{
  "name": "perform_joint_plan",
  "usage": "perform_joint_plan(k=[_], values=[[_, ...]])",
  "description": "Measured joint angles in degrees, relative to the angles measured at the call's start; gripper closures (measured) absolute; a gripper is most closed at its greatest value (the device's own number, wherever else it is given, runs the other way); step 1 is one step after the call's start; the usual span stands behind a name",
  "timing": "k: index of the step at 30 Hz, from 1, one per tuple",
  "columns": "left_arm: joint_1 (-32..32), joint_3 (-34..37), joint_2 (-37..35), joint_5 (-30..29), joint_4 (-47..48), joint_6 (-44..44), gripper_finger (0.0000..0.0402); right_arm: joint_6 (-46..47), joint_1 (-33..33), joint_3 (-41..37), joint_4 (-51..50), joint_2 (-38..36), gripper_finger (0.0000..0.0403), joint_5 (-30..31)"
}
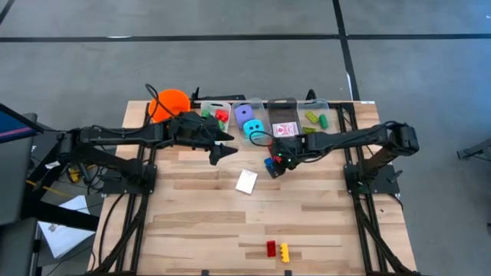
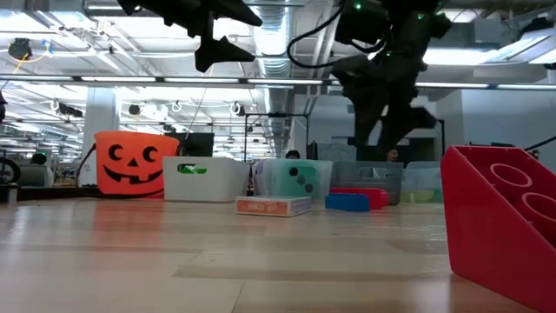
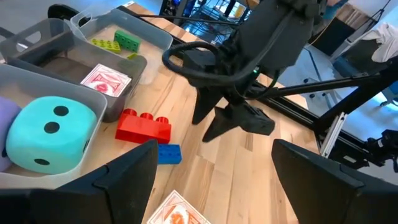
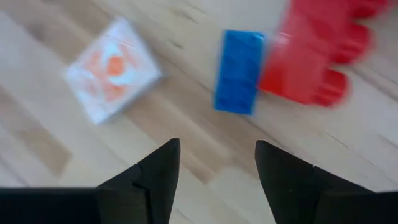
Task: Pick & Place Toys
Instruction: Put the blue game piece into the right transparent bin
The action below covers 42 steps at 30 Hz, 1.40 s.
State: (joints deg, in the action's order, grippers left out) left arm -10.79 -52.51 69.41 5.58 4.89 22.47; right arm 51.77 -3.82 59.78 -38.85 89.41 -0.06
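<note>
I could read no words, brand names or numbers anywhere. The nearest things to signs were a black jack-o'-lantern face printed on the orange bucket (image 2: 135,163), black dots on the teal die (image 3: 48,132), and a red pattern on the card box (image 2: 273,206) lying on the counter (image 2: 174,261), its marks too small for me to make out as letters.

A lab or open industrial workspace is showing here: exposed ducts (image 2: 287,35) and strip lights (image 2: 104,80) are running overhead at twelve o'clock, a grey taped concrete floor (image 1: 230,46) is surrounding the wooden table (image 1: 207,222), and desks are standing far behind.
</note>
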Motion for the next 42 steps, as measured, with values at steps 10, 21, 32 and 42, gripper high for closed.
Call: perform_joint_plan(k=[10, 21, 32, 42], values=[[0.0, 0.0, 0.0, 0.0, 0.0, 1.5, 0.0095, -3.7, -2.5, -1.3, 3.9, 4.2, 0.0125, -1.5], [0.0, 0.0, 0.0, 0.1, 0.0, 2.5, 0.0094, -4.2, -2.2, 0.0, 6.0, 14.2, 0.0014, -6.1], [0.0, 0.0, 0.0, 0.1, 0.2, 2.0, 0.0094, -1.8, -2.4, -0.2, 7.1, 14.0, 0.0025, -2.8], [0.0, 0.0, 0.0, 0.1, 0.2, 2.0, 0.0094, -2.8, -2.8, -0.2, 12.4, 14.1, 0.0025, -1.2]])
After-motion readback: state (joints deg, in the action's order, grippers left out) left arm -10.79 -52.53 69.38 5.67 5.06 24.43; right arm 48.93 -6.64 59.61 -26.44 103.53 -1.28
